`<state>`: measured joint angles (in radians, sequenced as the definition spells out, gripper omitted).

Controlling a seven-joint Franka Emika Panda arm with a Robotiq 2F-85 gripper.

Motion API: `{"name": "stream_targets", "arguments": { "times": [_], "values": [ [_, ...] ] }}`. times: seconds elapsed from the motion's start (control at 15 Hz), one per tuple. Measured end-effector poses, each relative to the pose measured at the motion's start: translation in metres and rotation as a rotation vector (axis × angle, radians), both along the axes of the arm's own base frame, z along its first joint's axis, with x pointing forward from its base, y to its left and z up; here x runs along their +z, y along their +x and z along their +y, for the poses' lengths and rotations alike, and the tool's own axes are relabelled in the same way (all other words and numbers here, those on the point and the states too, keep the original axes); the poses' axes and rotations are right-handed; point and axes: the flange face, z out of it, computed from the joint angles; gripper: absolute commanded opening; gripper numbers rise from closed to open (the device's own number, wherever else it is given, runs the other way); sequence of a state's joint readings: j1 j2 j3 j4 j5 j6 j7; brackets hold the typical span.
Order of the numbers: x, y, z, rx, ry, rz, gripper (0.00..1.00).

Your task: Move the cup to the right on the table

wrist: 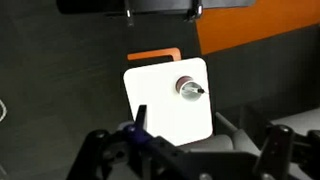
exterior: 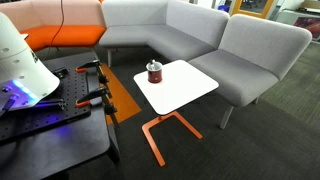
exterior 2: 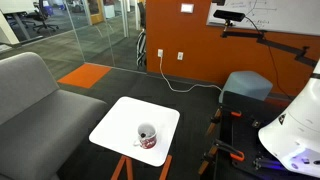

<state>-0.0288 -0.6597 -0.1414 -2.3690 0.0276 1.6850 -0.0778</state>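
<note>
The small dark red-brown cup [exterior: 154,72] with a pale rim stands upright on the white rounded-square table [exterior: 187,92], near its far corner. In an exterior view the cup [exterior 2: 146,135] sits toward the table's near edge [exterior 2: 118,118]. In the wrist view the cup [wrist: 187,87] is at the upper right of the table top [wrist: 160,105]. My gripper [wrist: 190,150] hangs high above the table, apart from the cup, with its fingers spread wide and nothing between them. Only the white arm body [exterior: 20,55] shows in both exterior views.
A grey sofa [exterior: 200,30] wraps behind the table, with an orange seat [exterior: 60,38] beside it. The black workbench [exterior: 50,125] with orange clamps holds the arm. The table's orange leg and base [exterior: 160,130] stand on dark carpet. A blue-grey stool [exterior 2: 245,85] stands by an orange wall.
</note>
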Motion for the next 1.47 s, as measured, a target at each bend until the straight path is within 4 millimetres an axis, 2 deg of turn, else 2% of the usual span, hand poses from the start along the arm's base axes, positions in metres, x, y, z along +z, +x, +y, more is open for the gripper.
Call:
{"name": "stream_targets", "arguments": {
  "times": [0.47, 0.6, 0.67, 0.8, 0.93, 1.13, 1.33, 1.47],
  "values": [
    [0.001, 0.0, 0.0, 0.0, 0.0, -0.001, 1.0],
    [-0.009, 0.004, 0.005, 0.009, -0.007, 0.002, 1.0],
    [-0.021, 0.01, 0.012, 0.02, -0.012, -0.001, 1.0],
    [-0.059, 0.029, 0.031, 0.045, -0.006, -0.005, 1.0],
    [-0.108, 0.051, 0.05, 0.074, 0.016, 0.016, 1.0],
    [-0.198, 0.083, 0.064, 0.095, 0.028, 0.078, 1.0],
    [-0.296, 0.103, 0.07, 0.095, 0.006, 0.182, 1.0],
    [-0.348, 0.12, 0.078, 0.098, 0.004, 0.238, 1.0]
  ]
}}
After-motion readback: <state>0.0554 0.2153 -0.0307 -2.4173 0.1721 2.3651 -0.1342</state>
